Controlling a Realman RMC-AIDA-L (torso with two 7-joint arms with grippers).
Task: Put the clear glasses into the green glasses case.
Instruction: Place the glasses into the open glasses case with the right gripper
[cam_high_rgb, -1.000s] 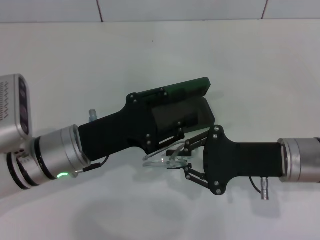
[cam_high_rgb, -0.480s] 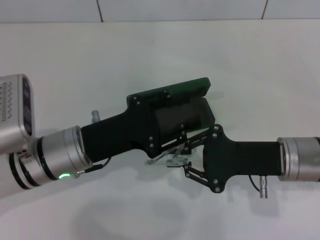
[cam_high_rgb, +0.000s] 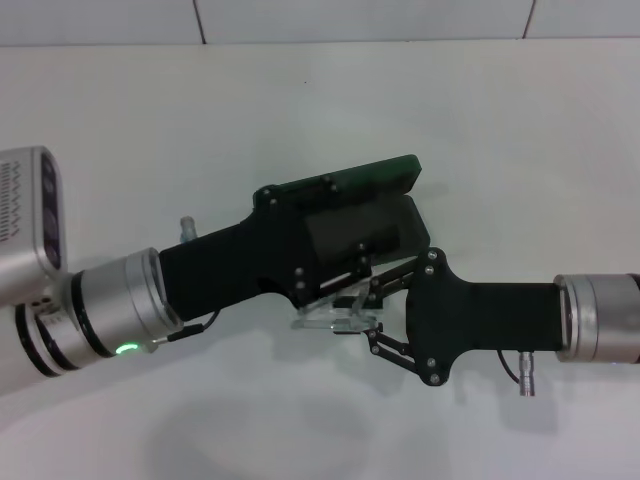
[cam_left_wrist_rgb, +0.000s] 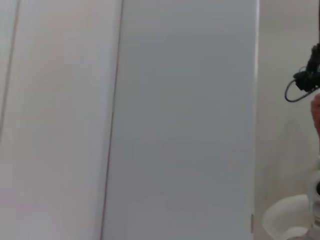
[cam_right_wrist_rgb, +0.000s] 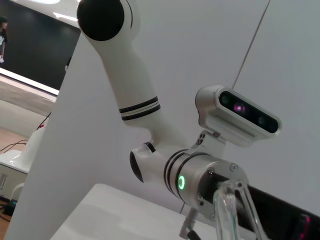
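Right jaws (cam_high_rgb: 362, 315) pinch transparent clear glasses (cam_high_rgb: 330, 322) beside open green glasses case (cam_high_rgb: 375, 205).

Left end effector (cam_high_rgb: 345, 285) across green glasses case (cam_high_rgb: 385, 215), blocking its opening.

Clear glasses (cam_high_rgb: 335, 322): raised from the table, now level between the right gripper (cam_high_rgb: 362, 315) fingers, beneath the left gripper (cam_high_rgb: 350, 275).
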